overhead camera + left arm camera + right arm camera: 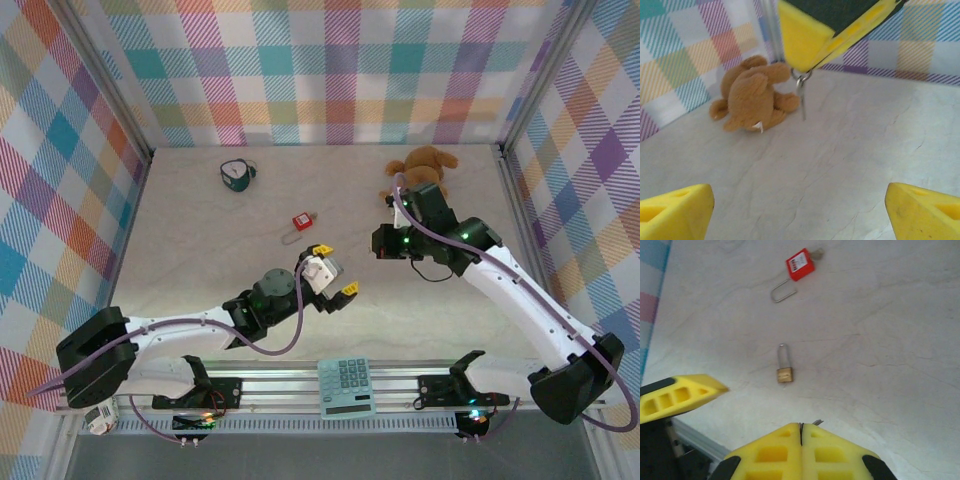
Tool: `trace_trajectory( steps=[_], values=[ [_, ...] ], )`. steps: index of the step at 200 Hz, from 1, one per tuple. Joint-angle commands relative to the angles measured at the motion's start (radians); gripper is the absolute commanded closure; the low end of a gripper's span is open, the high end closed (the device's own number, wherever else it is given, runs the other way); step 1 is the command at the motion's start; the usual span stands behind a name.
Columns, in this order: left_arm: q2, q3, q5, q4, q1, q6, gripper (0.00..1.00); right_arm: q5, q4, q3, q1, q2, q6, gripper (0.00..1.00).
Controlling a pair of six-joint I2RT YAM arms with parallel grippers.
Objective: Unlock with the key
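**STATUS: one clamped, one wide**

L gripper [799, 196]: jaws wide apart, empty. R gripper [801, 426]: pinched tight on small silver key [802, 102]. Past it, small brass padlock [784, 374] lies flat on pale table [900, 340]. Farther off, red plastic padlock [800, 264].

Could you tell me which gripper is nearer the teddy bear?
Right. The right gripper hangs just below the teddy bear in the top view; the left gripper sits farther down-left.
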Motion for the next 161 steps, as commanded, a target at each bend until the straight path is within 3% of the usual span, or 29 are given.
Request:
trace_trajectory(
  steps=[1,37,132,161],
  values=[
    [0.02,0.011,0.14,0.124,0.024,0.034,0.11,-0.065,-0.004,0.022,0.012,-0.036,0.038,0.94],
    [0.076,0.049,0.257,0.157,0.072,-0.014,0.18,-0.139,0.046,-0.004,0.017,-0.067,0.073,0.94],
    [0.169,0.09,0.235,0.271,0.079,-0.106,0.43,-0.194,0.114,-0.061,0.019,-0.095,0.118,0.95],
    [0.157,0.105,0.27,0.196,0.085,-0.096,0.63,-0.199,0.118,-0.069,0.019,-0.094,0.124,0.96]
  ],
)
